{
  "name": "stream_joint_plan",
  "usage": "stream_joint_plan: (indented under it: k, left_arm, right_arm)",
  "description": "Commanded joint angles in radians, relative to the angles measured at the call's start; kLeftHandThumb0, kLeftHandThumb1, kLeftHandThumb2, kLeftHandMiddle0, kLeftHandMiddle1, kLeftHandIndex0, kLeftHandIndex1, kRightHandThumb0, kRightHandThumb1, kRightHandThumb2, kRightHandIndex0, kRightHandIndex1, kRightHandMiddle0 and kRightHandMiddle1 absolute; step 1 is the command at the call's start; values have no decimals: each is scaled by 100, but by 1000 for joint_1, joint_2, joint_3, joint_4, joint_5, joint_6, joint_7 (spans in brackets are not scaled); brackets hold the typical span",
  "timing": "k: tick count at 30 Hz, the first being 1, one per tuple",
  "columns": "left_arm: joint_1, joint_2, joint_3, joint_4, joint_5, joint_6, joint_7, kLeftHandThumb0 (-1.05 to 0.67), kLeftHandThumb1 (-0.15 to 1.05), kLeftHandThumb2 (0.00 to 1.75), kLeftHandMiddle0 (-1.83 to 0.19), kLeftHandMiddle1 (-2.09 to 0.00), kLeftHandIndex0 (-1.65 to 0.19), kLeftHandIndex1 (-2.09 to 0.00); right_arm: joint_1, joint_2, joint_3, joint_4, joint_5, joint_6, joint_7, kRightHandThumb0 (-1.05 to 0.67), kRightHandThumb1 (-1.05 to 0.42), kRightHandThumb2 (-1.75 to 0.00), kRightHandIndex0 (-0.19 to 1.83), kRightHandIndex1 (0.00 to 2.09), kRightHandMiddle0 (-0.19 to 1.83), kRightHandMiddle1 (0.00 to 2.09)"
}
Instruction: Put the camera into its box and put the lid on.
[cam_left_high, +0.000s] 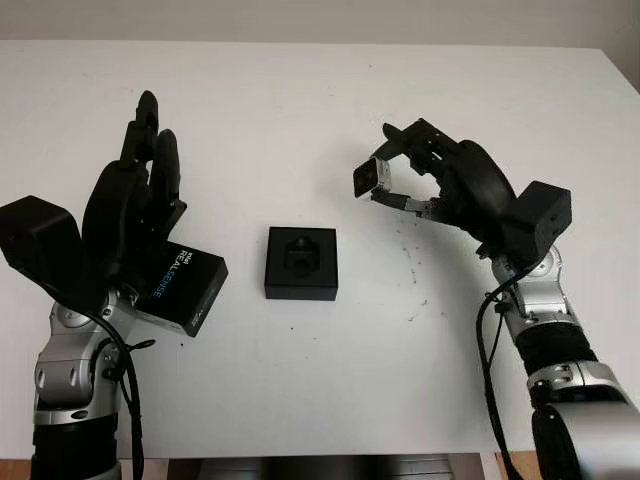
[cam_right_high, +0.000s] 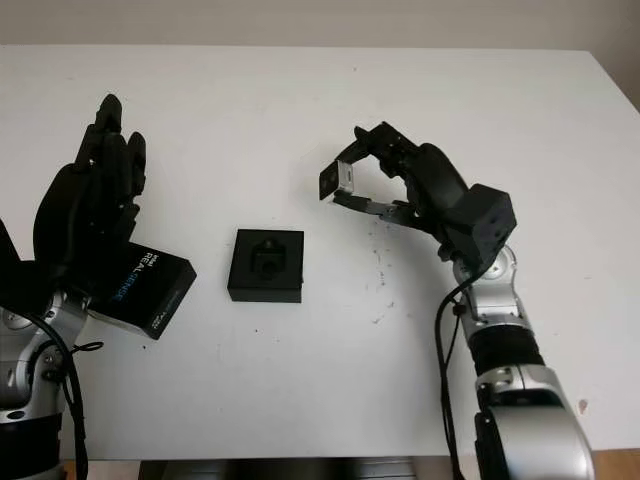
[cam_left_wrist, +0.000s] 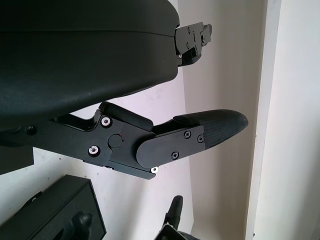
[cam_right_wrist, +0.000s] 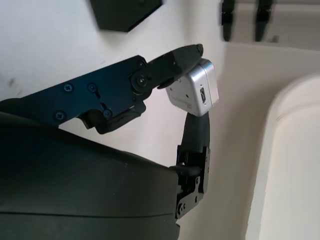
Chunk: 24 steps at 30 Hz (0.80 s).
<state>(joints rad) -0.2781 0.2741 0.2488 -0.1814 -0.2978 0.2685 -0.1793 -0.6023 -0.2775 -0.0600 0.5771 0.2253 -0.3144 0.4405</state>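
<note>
Left eye view, near to far from the box (cam_left_high: 301, 263): left of it lies the lid (cam_left_high: 180, 288), under the open left hand (cam_left_high: 135, 210). Right of the box and beyond it, the right hand (cam_left_high: 410, 180) pinches the small silver camera (cam_left_high: 368, 178) aloft. Best line it up over the foam recess, then lower squarely before releasing.

The left hand (cam_left_high: 130, 215) covers the upper left of the lid (cam_left_high: 185, 285); the box (cam_left_wrist: 55, 215) is cut off at the left wrist view's bottom edge.
</note>
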Motion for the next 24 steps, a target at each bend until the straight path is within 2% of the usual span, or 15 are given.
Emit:
stream_joint_plan:
  k: [1,8,13,24]
  left_arm:
    - [4,3,6,-4,-1,-7,-2,-70,105,67,19,0,19,0]
    - [5,7,5,-7,-1,-4,-6,-70,105,68,19,0,19,0]
    - [3,5,6,-4,-1,-6,-5,-70,105,68,19,0,19,0]
    - [-1,4,1,-1,2,-3,-3,-70,105,68,19,0,19,0]
  right_arm:
    - [30,33,-17,-67,46,44,13,-45,-103,-6,12,4,21,170]
    - [115,114,-17,-204,133,186,51,-47,-104,-6,9,4,20,168]
    - [172,166,10,-261,108,184,49,-47,-104,-6,7,3,19,173]
    - [232,210,80,-303,17,188,17,-48,-104,-5,9,5,19,184]
